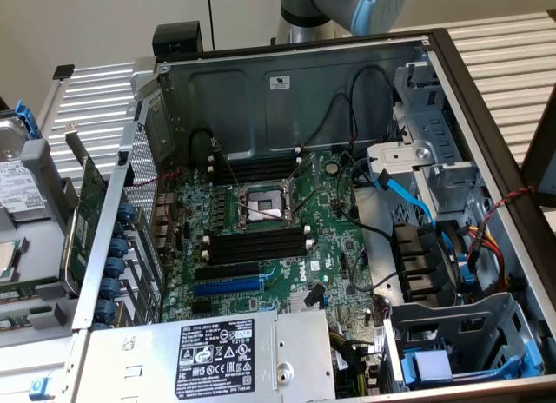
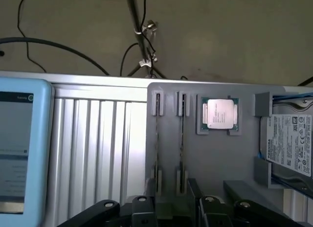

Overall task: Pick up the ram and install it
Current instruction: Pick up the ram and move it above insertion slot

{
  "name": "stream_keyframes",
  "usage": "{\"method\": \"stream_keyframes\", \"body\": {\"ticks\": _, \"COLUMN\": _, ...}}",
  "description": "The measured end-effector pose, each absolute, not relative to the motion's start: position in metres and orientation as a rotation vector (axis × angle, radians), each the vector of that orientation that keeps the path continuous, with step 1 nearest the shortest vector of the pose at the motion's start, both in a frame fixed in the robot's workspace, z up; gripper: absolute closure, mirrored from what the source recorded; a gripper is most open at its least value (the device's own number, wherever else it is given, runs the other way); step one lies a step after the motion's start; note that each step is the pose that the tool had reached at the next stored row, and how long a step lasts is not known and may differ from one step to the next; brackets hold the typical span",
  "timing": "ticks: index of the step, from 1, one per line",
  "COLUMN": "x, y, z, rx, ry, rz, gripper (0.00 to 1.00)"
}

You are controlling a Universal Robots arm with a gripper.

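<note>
Hovering above the grey holder [image 2: 195, 158], gripper [image 2: 173, 211] partly open and empty.
Past the tablet [image 2: 22, 144], the ram [image 2: 157, 139] stands on edge in the holder; a second stick [image 2: 181, 139] just beside it; then processor [image 2: 217, 114] and hard drive [image 2: 288, 144]; best, I judge, to centre over one stick's long edges and descend squarely, clear of its neighbour.

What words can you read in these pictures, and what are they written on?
"TOSHIBA": sideways on the white label of the hard drive.
The rest of that label: too small to read.
Power supply label: print and symbols too small to read.
White sticker on the case wall: too small to read.
Tablet screen: blurred.
Processor: markings too small to read.
</note>
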State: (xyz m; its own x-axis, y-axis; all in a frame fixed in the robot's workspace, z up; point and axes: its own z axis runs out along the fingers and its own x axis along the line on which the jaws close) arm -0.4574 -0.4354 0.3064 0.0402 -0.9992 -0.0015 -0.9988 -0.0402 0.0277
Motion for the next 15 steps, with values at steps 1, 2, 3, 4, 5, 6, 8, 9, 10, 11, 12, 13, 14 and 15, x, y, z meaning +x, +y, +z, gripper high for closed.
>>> {"method": "stream_keyframes", "body": {"ticks": 1, "x": -0.458, "y": -0.435, "z": 0.305, "rx": 2.253, "ry": -2.162, "rz": -0.031, "gripper": 0.61}}
{"method": "stream_keyframes", "body": {"ticks": 2, "x": -0.459, "y": -0.435, "z": 0.303, "rx": 2.254, "ry": -2.161, "rz": -0.031, "gripper": 0.61}}
{"method": "stream_keyframes", "body": {"ticks": 3, "x": -0.46, "y": -0.435, "z": 0.301, "rx": 2.255, "ry": -2.16, "rz": -0.031, "gripper": 0.61}}
{"method": "stream_keyframes", "body": {"ticks": 4, "x": -0.46, "y": -0.436, "z": 0.3, "rx": 2.256, "ry": -2.16, "rz": -0.03, "gripper": 0.61}}
{"method": "stream_keyframes", "body": {"ticks": 5, "x": -0.461, "y": -0.436, "z": 0.298, "rx": 2.257, "ry": -2.16, "rz": -0.028, "gripper": 0.61}}
{"method": "stream_keyframes", "body": {"ticks": 6, "x": -0.461, "y": -0.436, "z": 0.297, "rx": 2.258, "ry": -2.161, "rz": -0.026, "gripper": 0.61}}
{"method": "stream_keyframes", "body": {"ticks": 8, "x": -0.462, "y": -0.436, "z": 0.294, "rx": 2.26, "ry": -2.164, "rz": -0.021, "gripper": 0.61}}
{"method": "stream_keyframes", "body": {"ticks": 9, "x": -0.462, "y": -0.436, "z": 0.293, "rx": 2.261, "ry": -2.165, "rz": -0.018, "gripper": 0.61}}
{"method": "stream_keyframes", "body": {"ticks": 10, "x": -0.463, "y": -0.437, "z": 0.292, "rx": 2.263, "ry": -2.166, "rz": -0.015, "gripper": 0.61}}
{"method": "stream_keyframes", "body": {"ticks": 11, "x": -0.463, "y": -0.437, "z": 0.291, "rx": 2.265, "ry": -2.168, "rz": -0.01, "gripper": 0.61}}
{"method": "stream_keyframes", "body": {"ticks": 12, "x": -0.464, "y": -0.437, "z": 0.289, "rx": 2.266, "ry": -2.169, "rz": -0.007, "gripper": 0.61}}
{"method": "stream_keyframes", "body": {"ticks": 13, "x": -0.464, "y": -0.437, "z": 0.288, "rx": 2.267, "ry": -2.17, "rz": -0.005, "gripper": 0.61}}
{"method": "stream_keyframes", "body": {"ticks": 14, "x": -0.464, "y": -0.437, "z": 0.286, "rx": 2.267, "ry": -2.17, "rz": -0.005, "gripper": 0.61}}
{"method": "stream_keyframes", "body": {"ticks": 15, "x": -0.464, "y": -0.438, "z": 0.284, "rx": 2.267, "ry": -2.17, "rz": -0.005, "gripper": 0.61}}
